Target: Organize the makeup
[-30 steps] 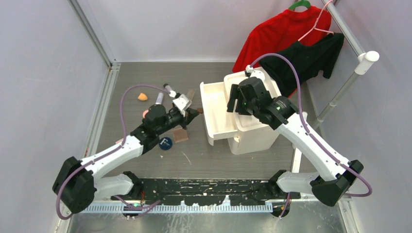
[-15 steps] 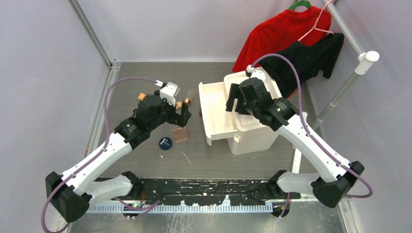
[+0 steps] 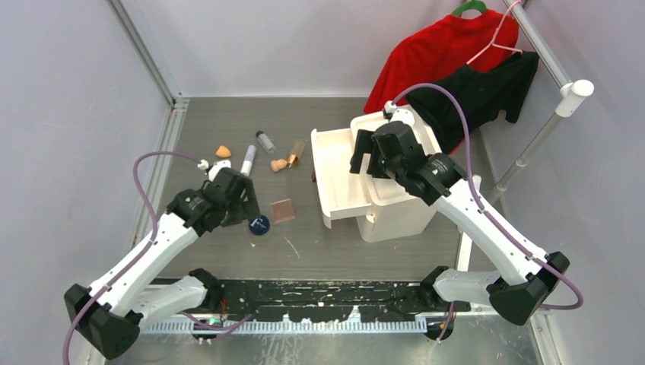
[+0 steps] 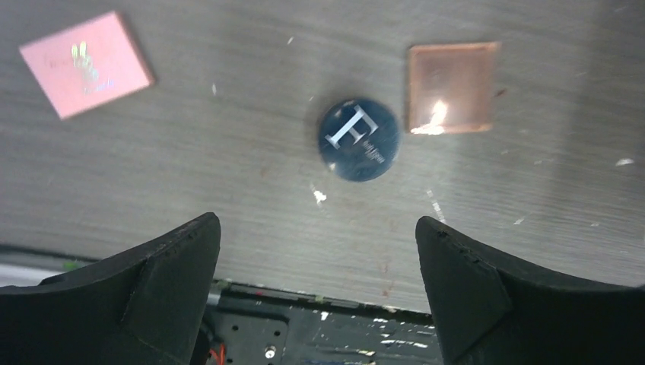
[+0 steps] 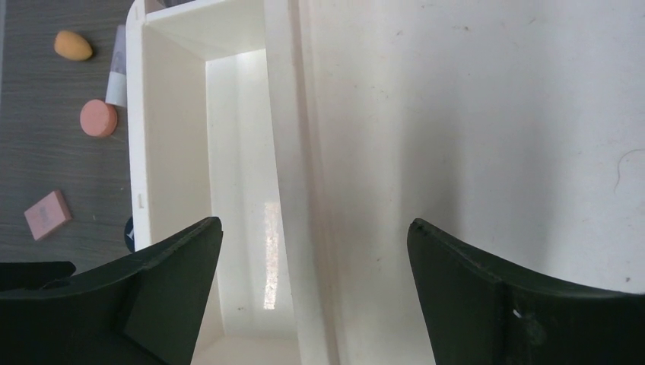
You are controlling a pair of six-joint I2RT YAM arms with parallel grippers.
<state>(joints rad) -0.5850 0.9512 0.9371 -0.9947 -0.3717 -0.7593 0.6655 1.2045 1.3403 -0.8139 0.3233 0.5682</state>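
The left gripper (image 4: 316, 228) is held low over the surface, well to the left of the open drawer (image 3: 338, 182), its jaws spread wide with nothing between them. The round navy compact (image 4: 358, 140) lies flat just beyond the fingertips, and the square brown palette (image 4: 450, 87) is just beside it on the drawer side. The pose is judged to be a line-up for picking the compact. A flat pink square (image 4: 85, 65) lies farther from the drawer; perhaps it is a small palette, though this cannot be made out.

The right gripper (image 5: 313, 224) is hung above the drawer where it meets the white cabinet (image 3: 395, 209), with jaws apart and empty. It is probably parked there so the drawer is left free to receive items. No makeup is seen in the part of the drawer that shows.

The rest is scattered left of the drawer. The gold-brown bottle (image 3: 295, 153) is nearest, with a peach sponge (image 3: 279, 163) just beside it. The clear vial (image 3: 265, 141), white tube (image 3: 248, 161) and pink round sponge (image 5: 99, 118) lie farther off, and the orange sponge (image 3: 223, 151) is farthest. Sorting is judged barely begun.
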